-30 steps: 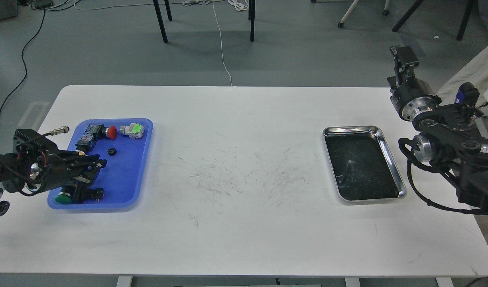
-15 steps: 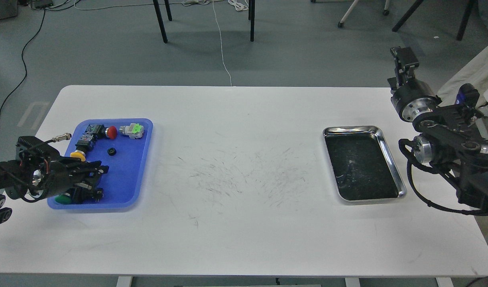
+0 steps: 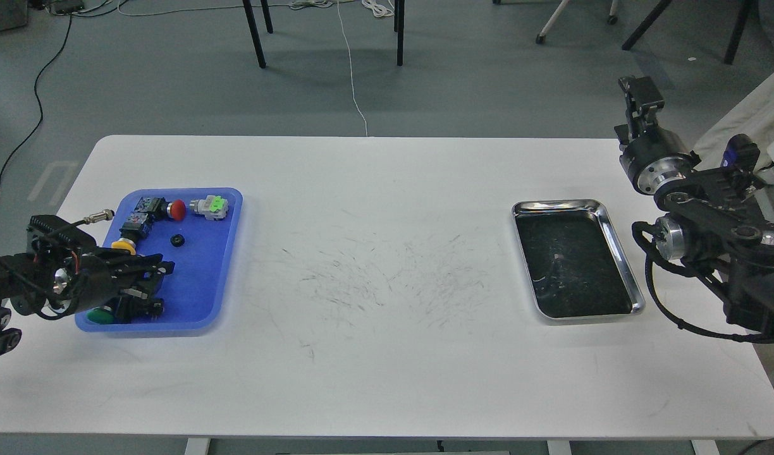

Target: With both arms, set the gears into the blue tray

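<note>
Left tool (image 3: 162,268), black claw at the end of the left arm, hangs over the near-left part of the shallow blue plastic tray with rounded corners (image 3: 200,278), at approx 8 o'clock on the white desk (image 3: 374,354). Too dark and end-on to split the fingers, so can't tell if it's released or clenched, or whether anything is in it. Right tool (image 3: 635,85) is raised well clear of the desk at approx 2 o'clock, beyond the far-right corner; wide open and empty.

Progress, as far as visible: one small black toothed gear w/ centre hole (image 3: 177,240) lies inside the blue tray, mid-tray, just right of the black switch w/ yellow cap (image 3: 124,245). So at least one gear looks placed. Second gear: can't find it anywhere. It may be under or in the left tool, which covers that part of the tray, but that's a guess.

Other tray contents: red-capped switch (image 3: 178,209) and pale switch w/ green cap (image 3: 211,206) at the tray's 12 o'clock end, dark green-capped switch (image 3: 100,315) at the 7 o'clock corner, partly behind the left tool.

Shiny steel tray w/ dark bottom (image 3: 620,253), approx 3 o'clock, shows no gear in it.

Judgement: task near done or done; what's left hinges on the unseen second gear.
</note>
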Motion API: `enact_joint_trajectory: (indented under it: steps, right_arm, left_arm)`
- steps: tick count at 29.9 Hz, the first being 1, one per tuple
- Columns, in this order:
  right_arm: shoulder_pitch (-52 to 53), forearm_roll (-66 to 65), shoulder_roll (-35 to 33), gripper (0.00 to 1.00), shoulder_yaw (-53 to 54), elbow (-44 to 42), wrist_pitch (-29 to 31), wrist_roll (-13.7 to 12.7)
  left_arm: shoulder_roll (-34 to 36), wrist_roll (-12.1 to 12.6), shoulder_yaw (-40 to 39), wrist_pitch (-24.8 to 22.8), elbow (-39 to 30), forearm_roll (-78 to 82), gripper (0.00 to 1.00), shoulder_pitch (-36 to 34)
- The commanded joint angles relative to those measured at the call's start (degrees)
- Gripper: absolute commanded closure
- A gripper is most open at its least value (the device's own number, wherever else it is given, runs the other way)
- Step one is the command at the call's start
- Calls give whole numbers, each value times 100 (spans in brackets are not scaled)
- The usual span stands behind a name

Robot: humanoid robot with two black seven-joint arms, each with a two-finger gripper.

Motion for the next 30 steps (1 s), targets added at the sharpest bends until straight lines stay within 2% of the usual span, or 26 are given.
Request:
enact_joint_trajectory:
  steps: [1,14,20,23,30]
  right_arm:
    - [-27,0,1,6,0,0,1,0]
    - [-36,0,1,6,0,0,-25,0]
    - [-54,0,1,6,0,52,-43,0]
    - [-80,0,-7,5,-35,79,-52,-9]
    - [-63,18,-78,5,-44,96,-52,-9]
  left_arm:
    - [6,-1,-84,-18,-1,-11,72,0]
    - [93,-1,-163,-18,-80,-116,62,9]
    - [304,-1,-716,-132,-80,-800,53,-18]
    - [445,-1,-1163,-456,-80,-1231,50,-70]
    - [893,-1,-2666,-1599,-80,-2233,49,-27]
